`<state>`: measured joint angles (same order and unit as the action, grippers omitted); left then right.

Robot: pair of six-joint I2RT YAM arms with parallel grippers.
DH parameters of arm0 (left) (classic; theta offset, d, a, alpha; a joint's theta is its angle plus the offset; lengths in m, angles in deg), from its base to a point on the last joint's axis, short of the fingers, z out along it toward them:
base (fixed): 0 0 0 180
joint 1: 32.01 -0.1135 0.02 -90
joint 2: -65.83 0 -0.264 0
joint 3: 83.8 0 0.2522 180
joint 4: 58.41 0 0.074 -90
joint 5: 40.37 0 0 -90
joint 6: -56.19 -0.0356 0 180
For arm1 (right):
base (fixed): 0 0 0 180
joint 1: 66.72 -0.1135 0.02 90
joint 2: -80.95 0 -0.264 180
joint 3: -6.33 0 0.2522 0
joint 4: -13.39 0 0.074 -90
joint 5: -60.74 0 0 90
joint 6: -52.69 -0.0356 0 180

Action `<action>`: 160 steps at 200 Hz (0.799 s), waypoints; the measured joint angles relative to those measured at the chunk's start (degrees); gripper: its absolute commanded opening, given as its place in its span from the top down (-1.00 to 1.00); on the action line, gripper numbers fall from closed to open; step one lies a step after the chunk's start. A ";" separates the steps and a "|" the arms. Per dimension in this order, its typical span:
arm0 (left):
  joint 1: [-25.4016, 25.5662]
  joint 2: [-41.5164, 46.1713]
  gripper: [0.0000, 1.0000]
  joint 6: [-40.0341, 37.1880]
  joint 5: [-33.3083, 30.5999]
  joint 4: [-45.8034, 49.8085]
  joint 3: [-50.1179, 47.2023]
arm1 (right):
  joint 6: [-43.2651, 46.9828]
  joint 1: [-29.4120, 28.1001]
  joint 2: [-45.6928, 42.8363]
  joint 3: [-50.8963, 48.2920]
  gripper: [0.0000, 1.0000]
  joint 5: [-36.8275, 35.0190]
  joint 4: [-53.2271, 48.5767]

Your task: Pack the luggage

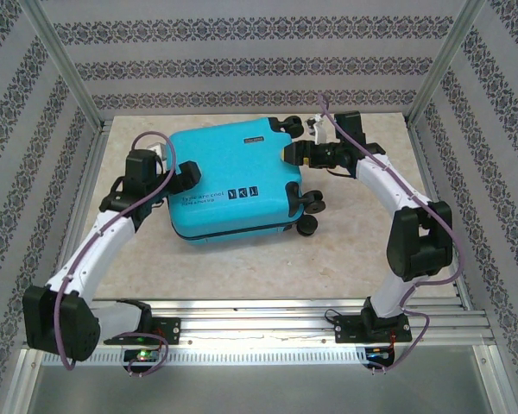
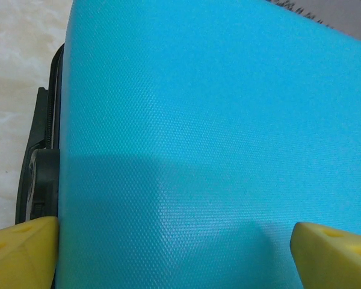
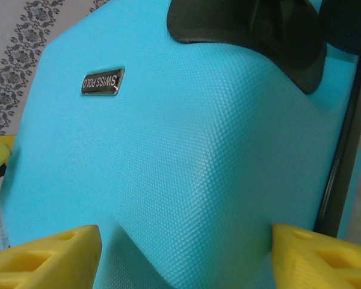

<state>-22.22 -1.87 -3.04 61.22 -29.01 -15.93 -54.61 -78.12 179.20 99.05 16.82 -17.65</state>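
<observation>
Two arms are bolted at the near edge of the table [image 1: 242, 267]. Further in, the luggage [image 1: 229, 177] is laid flat and closed at the table's middle, turquoise shell upward. It is flanked by the left gripper [image 1: 186, 175] at its left edge and the right gripper [image 1: 292, 155] at its right edge, between the black wheels [image 1: 309, 216]. Both sets of jaws are spread wide, with the shell seen between the yellow fingertips [image 2: 21, 253]; nothing is clenched. Toward the far corner a metal badge [image 3: 102, 81] is fixed.

turquoise pebbled luggage [image 1: 233, 177] (black wheels [image 1: 311, 204]), yellow fingertips [image 3: 45, 256]
</observation>
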 measured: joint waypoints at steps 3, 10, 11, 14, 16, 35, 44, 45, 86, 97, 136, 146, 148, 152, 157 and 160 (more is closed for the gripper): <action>0.02 0.42 -0.90 0.22 0.00 -0.35 -0.37 | -0.11 -0.04 -0.15 0.00 -0.40 -0.13 -0.04; 0.22 1.36 -0.90 0.83 -0.07 -1.20 -1.22 | -0.22 -0.17 -0.63 0.00 -0.39 -0.26 -0.11; 0.26 1.44 -0.90 0.87 -0.07 -1.25 -1.29 | -0.24 -0.20 -0.68 0.00 -0.39 -0.31 -0.11; 0.31 1.68 -0.90 1.05 -0.17 -1.49 -1.49 | -0.35 -0.26 -0.90 0.00 -0.39 -0.55 -0.15; 0.35 1.88 -0.90 1.16 -0.22 -1.60 -1.64 | -0.35 -0.28 -1.01 0.02 -0.39 -0.59 -0.15; 0.76 3.21 -0.90 1.88 -0.94 -2.08 -1.99 | -0.52 -0.72 -2.36 0.28 -0.39 -1.20 -0.72; 0.81 3.69 -0.90 2.29 -1.20 -2.12 -1.99 | -0.50 -0.96 -2.91 0.81 -0.39 -1.68 -1.29; 0.81 3.74 -0.90 2.32 -1.25 -2.12 -1.99 | -0.52 -1.01 -2.93 0.85 -0.39 -1.73 -1.36; 1.22 4.46 -0.90 2.93 -2.56 -2.10 -1.99 | -0.46 -1.66 -4.59 1.90 -0.38 -2.99 -2.84; 1.49 4.46 -0.90 2.95 -2.91 -2.10 -1.99 | -0.44 -1.77 -4.59 1.97 -0.38 -3.28 -3.13; 1.55 4.46 -0.91 3.15 -3.30 -2.10 -1.99 | -0.31 -1.90 -4.59 2.73 -0.38 -3.58 -3.96; 1.64 4.46 -0.91 3.17 -3.58 -2.12 -1.99 | -0.31 -1.95 -4.59 2.99 -0.38 -3.56 -4.04; 1.68 4.46 -0.91 3.15 -3.65 -2.12 -1.99 | -0.31 -1.95 -4.59 3.06 -0.38 -3.56 -4.09; 1.75 4.46 -0.91 3.17 -3.78 -2.12 -1.99 | -0.28 -1.97 -4.57 3.17 -0.38 -3.56 -4.13; 1.75 4.46 -0.91 3.19 -3.91 -2.10 -1.99 | -0.28 -1.99 -4.46 3.32 -0.38 -3.56 -4.28; 1.75 4.44 -0.91 3.26 -3.93 -2.12 -1.99 | -0.28 -1.99 -4.33 3.52 -0.38 -3.56 -4.44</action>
<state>-20.48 2.57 0.21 57.29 -31.14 -17.92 -54.90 -80.11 174.88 102.57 13.26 -22.09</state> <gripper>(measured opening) 0.957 0.692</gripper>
